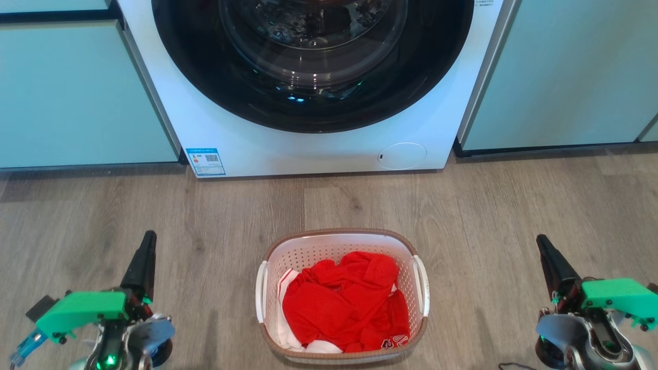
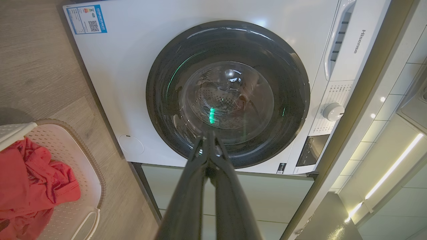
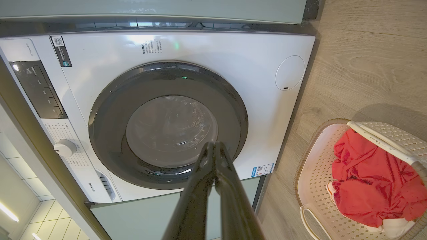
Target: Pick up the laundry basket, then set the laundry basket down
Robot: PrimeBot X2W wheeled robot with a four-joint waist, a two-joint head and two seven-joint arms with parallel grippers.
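awaiting pickup: white perforated plastic laundry basket [image 1: 308, 254], brown woven rim [image 1: 339, 232].
left gripper [image 1: 148, 239], right gripper [image 1: 543, 242] pinched together, empty; i'd spread both, take white side handles [image 1: 424, 285] level.

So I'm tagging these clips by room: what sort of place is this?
Probably a home laundry nook: a front-loading washing machine set between pale green cabinets, with a laundry basket of red clothes on the wood-look floor before it.
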